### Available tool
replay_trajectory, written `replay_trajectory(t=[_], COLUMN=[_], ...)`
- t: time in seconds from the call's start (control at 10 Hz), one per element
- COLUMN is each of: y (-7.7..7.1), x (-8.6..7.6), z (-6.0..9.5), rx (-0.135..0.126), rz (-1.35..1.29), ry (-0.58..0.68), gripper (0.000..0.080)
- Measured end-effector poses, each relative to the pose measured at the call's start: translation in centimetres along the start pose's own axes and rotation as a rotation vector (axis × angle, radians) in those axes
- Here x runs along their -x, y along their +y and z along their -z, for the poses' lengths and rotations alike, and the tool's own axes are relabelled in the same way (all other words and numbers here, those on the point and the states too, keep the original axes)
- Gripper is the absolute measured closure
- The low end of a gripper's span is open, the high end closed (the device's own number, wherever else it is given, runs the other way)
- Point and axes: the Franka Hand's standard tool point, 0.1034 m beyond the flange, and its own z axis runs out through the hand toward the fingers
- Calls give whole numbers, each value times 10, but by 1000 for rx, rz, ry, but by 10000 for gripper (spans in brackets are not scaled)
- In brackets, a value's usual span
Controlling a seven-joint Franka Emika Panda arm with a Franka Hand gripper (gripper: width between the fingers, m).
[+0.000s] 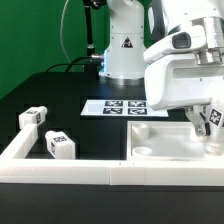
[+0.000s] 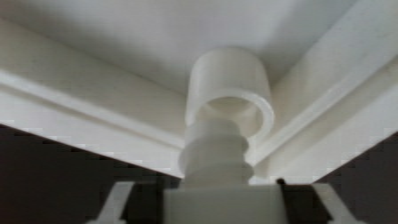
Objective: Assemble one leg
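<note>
My gripper is shut on a white leg with a black-and-white tag and holds it over the far right of the large white panel. In the wrist view the leg runs out from between the fingers of the gripper. Its end is at the mouth of the round socket in the panel's corner. I cannot tell whether it is seated. Two more tagged legs lie on the black table at the exterior view's left.
The marker board lies behind the panel in front of the robot base. A low white wall runs along the front of the table and up the exterior view's left side.
</note>
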Motion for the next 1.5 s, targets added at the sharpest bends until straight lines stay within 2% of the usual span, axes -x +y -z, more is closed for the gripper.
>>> replay_trajectory(t=[0.4, 0.8, 1.4, 1.5], y=[-7, -8, -9, -9], x=[4, 12, 11, 12], z=[-5, -11, -13, -13], rx=[-10, -15, -12, -12], rz=[5, 6, 4, 4], ry=[-8, -22, -11, -12], gripper=[512, 512, 512, 438])
